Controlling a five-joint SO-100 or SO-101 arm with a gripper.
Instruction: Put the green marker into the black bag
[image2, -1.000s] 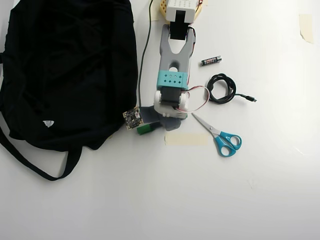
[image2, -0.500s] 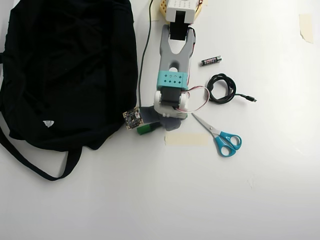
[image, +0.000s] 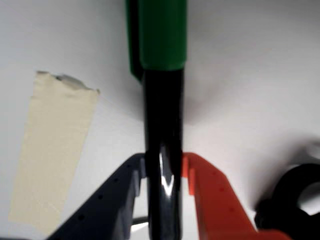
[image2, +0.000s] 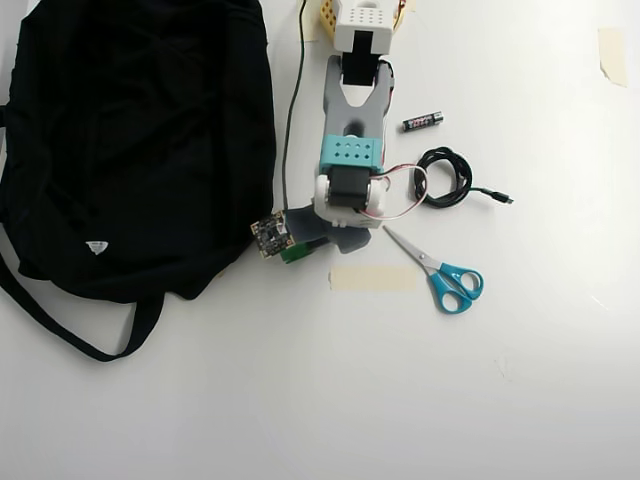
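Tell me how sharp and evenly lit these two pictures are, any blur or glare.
Wrist view: soft and out of focus up close; the green marker has blurry edges and a bright glare streak on its barrel between the claw fingers; the masking tape is soft too. Overhead view: sharp, evenly lit, but the black bag shows almost no detail.
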